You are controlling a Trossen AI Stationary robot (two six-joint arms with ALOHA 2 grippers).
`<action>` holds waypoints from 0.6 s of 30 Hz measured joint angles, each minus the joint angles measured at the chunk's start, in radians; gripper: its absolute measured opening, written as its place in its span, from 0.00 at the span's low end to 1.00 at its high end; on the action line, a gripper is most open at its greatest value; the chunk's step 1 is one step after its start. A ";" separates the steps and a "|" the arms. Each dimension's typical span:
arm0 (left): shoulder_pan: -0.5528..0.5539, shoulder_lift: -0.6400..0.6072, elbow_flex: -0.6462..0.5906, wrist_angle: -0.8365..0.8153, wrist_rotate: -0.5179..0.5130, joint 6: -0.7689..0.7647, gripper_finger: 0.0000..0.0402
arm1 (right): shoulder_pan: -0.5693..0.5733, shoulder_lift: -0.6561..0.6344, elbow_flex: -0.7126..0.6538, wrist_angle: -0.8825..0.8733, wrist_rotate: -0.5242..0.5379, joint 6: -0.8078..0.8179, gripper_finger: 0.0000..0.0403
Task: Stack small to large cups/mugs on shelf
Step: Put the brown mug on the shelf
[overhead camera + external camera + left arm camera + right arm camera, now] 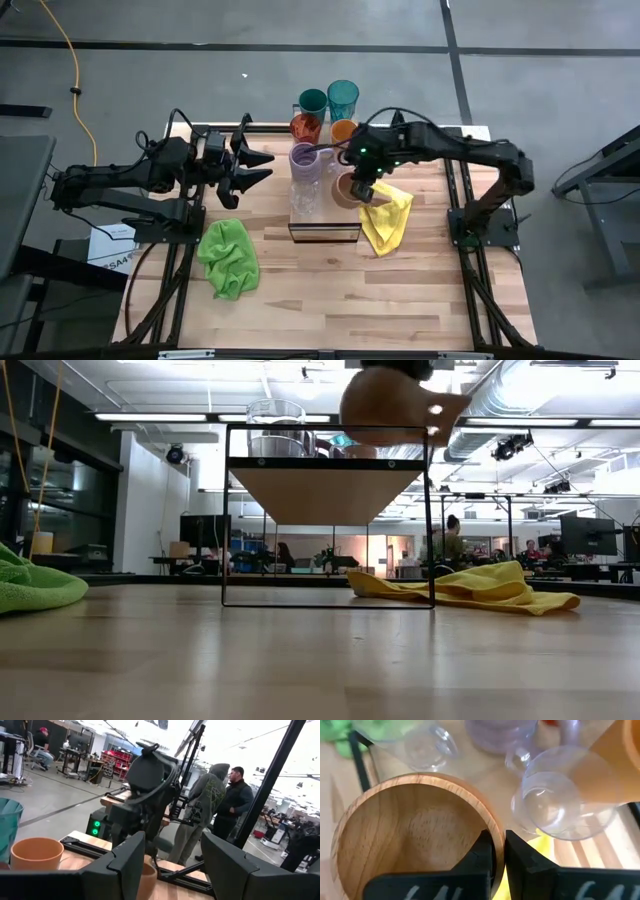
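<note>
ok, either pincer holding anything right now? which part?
Right pincer is shut on the tan mug's rim, above the shelf. Left pincer is open, empty.

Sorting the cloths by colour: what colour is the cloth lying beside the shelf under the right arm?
Yellow cloth, clearest in the high view.

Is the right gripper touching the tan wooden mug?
Touching. The right wrist view shows the right gripper with its fingers pinched shut on the rim of the tan wooden mug, one inside and one outside.
</note>
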 joint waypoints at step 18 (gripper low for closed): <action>0.000 0.000 0.000 -0.004 -0.026 0.000 0.45 | 0.000 0.073 -0.002 -0.010 -0.001 0.025 0.04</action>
